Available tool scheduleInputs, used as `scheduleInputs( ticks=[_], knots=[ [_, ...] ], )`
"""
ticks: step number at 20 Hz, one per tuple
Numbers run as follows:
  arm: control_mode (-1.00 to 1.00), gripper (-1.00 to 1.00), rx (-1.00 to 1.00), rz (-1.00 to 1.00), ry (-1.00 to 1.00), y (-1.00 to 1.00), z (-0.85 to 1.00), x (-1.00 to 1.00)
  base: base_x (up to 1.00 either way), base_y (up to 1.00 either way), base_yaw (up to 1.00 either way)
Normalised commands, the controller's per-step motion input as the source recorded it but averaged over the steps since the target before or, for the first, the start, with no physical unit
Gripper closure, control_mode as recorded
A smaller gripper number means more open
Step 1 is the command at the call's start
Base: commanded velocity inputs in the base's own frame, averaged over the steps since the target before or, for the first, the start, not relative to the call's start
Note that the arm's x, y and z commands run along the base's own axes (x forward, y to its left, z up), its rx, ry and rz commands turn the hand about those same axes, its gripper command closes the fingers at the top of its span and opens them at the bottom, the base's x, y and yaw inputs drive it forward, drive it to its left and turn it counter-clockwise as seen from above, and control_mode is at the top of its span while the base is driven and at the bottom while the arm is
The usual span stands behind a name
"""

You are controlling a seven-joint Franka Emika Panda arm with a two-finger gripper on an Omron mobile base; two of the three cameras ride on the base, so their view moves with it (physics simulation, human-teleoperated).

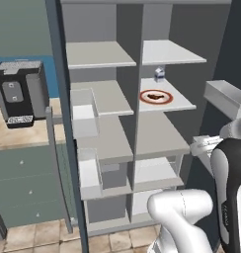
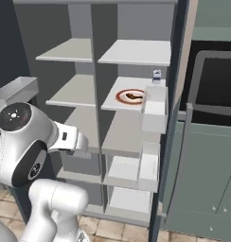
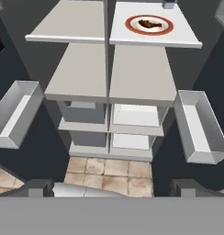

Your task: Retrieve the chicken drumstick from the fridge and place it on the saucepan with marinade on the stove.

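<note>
The fridge stands with both doors open, showing pale grey shelves. The chicken drumstick, small and brown, lies on a red-rimmed white plate on a right-hand upper shelf. My gripper is open and holds nothing. It hangs in front of the fridge, short of the plate's shelf. The saucepan, the marinade and the stove are out of view.
A small blue-and-white carton stands behind the plate. Clear door bins flank the opening on both sides. A black appliance sits on the left counter above pale green cabinets.
</note>
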Motion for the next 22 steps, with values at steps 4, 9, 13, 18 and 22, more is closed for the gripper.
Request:
scheduleInputs(
  ticks=[4, 9, 13, 18, 22],
  knots=[
    [1.0, -1.0, 0.0, 0.0, 0.0, 0.0, 0.0, 0.0, 0.76, -0.18, 0.0],
    [1.0, -1.0, 0.0, 0.0, 0.0, 0.0, 0.0, 0.0, 0.96, -0.28, 0.0],
    [1.0, -1.0, 0.0, 0.0, 0.0, 0.0, 0.0, 0.0, 1.0, -0.42, 0.0],
    [1.0, -1.0, 0.0, 0.0, 0.0, 0.0, 0.0, 0.0, 1.0, -0.46, 0.0],
    [1.0, -1.0, 0.0, 0.0, 0.0, 0.0, 0.0, 0.0, 0.92, -0.4, 0.01]
  ],
)
